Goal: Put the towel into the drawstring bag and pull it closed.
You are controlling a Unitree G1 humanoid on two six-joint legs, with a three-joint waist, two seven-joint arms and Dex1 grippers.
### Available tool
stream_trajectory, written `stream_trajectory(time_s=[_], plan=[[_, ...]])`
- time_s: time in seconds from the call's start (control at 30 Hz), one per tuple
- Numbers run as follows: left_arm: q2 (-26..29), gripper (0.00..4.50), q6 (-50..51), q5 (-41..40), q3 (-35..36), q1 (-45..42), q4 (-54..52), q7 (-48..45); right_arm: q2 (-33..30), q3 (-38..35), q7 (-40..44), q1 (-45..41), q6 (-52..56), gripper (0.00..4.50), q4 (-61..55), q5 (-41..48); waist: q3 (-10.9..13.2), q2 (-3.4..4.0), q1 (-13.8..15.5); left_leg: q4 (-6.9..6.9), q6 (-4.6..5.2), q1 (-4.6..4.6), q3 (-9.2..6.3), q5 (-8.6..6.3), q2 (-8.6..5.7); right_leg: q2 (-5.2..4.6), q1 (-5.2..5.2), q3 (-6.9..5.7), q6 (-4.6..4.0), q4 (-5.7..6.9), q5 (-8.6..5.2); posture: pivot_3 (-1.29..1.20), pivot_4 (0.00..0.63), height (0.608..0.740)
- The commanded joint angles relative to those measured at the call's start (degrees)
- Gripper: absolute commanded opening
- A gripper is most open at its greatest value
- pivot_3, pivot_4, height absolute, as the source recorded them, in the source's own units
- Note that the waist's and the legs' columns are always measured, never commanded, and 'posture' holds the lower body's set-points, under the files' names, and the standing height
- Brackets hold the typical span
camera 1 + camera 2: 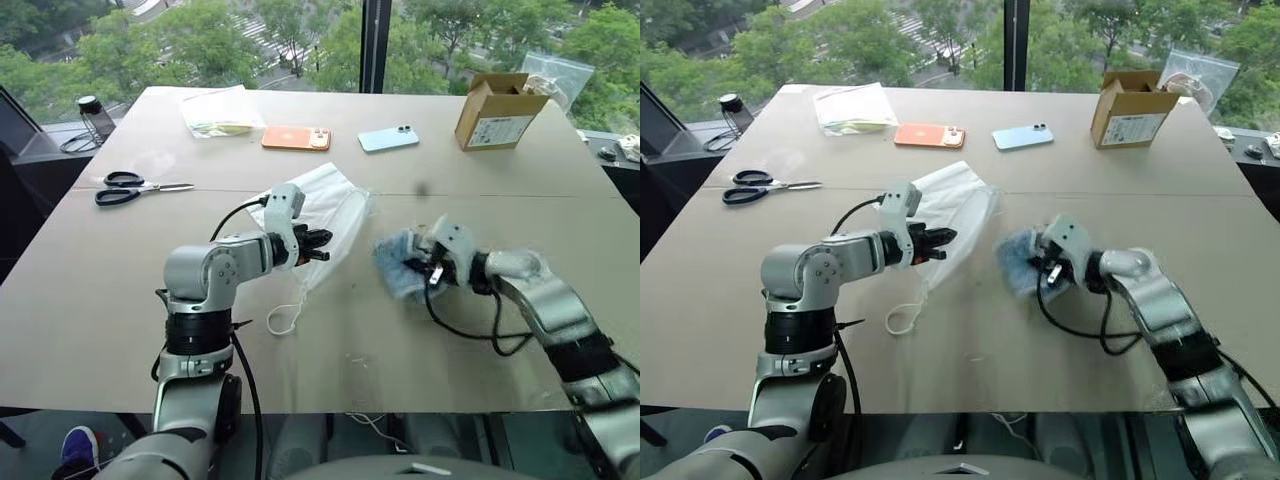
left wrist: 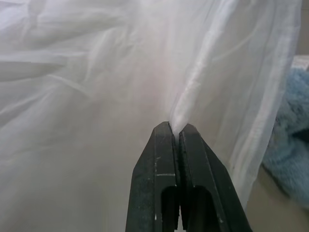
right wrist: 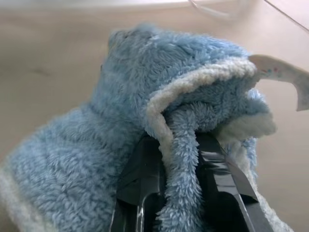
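Drawstring bag (image 1: 325, 215): thin white semi-translucent fabric, crumpled, partly lifted off the table (image 1: 90, 300), one fold pinched up. White cord loop (image 1: 285, 318) trails from its near edge, lying on the table.

Towel (image 1: 398, 262): small, fluffy, light blue with paler edge, bunched. Sits just right of the bag, close, apart from it.
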Motion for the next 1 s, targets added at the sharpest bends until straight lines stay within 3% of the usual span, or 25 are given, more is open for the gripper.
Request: stream_trajectory(time_s=[0.03, 0.17, 0.33, 0.43, 0.73, 0.87, 1.0], plan=[[0.41, 0.00, -2.22, -0.84, -3.51, -1.69, -0.83, -3.18, 0.41, -4.28, 1.79, 1.67, 2.20, 0.12, -15.10, 9.42, 0.26, 0.29, -0.37, 0.02, 0.00, -0.43, -0.04, 0.00, -0.02, -0.02, -0.51, 0.18, 0.01, 0.14, 0.02, 0.00, 0.150, 0.740], [3.15, 0.00, -4.29, -1.11, -8.98, -1.00, -3.21, -8.19, 3.40, -0.60, -1.07, -2.62, 2.98, 0.11, -18.65, 9.19, 0.45, 0.34, -1.42, 0.00, 0.00, -0.44, 0.06, 0.00, -0.04, 0.01, -0.75, 0.36, 0.02, 0.28, 0.02, 0.00, 0.150, 0.740], [4.10, 0.00, -5.41, -3.73, -9.89, 0.13, -7.48, -12.07, 8.30, 7.65, -3.40, -8.92, -3.61, 0.11, -3.98, -0.87, 0.51, 0.35, -1.48, -0.12, 0.00, -0.36, 0.16, 0.01, -0.01, 0.08, -0.74, 0.32, -0.01, 0.28, 0.00, 0.00, 0.150, 0.740], [3.97, 0.00, -5.40, -5.04, -7.64, 0.42, -8.89, -12.34, 8.08, 11.22, -2.91, -10.39, -4.87, 0.11, 5.17, -5.41, 0.60, 0.35, -1.43, -0.11, 0.00, -0.38, 0.18, 0.01, -0.02, 0.06, -0.75, 0.38, -0.01, 0.26, 0.01, 0.00, 0.150, 0.740], [1.56, 0.00, -3.53, -10.13, -0.35, 1.80, -15.89, -9.86, 5.31, 15.99, -2.95, -12.45, -4.75, 0.11, 12.94, -13.99, 0.71, 0.35, -0.95, -0.10, 0.00, -0.50, 0.09, 0.01, -0.03, -0.03, -0.80, 0.31, -0.01, 0.20, 0.01, 0.00, 0.150, 0.740], [0.37, 0.00, -2.71, -12.16, 2.53, 1.73, -17.58, -7.65, 5.25, 17.39, -2.00, -12.91, -5.37, 0.11, 13.69, -16.06, 0.68, 0.36, -1.08, -0.12, 0.00, -0.15, 0.11, 0.01, -0.06, -0.07, -0.49, 0.30, 0.00, 0.22, 0.01, 0.00, 0.150, 0.740], [2.85, 0.00, -1.69, -13.81, 0.18, 3.62, -19.67, -8.85, 9.55, 13.63, -4.60, -13.80, 0.71, 0.11, 15.48, -13.10, 0.67, 0.36, -1.51, -0.10, 0.01, -0.12, 0.12, 0.01, -0.05, 0.01, -0.48, 0.31, 0.00, 0.26, 0.00, 0.00, 0.150, 0.740]])
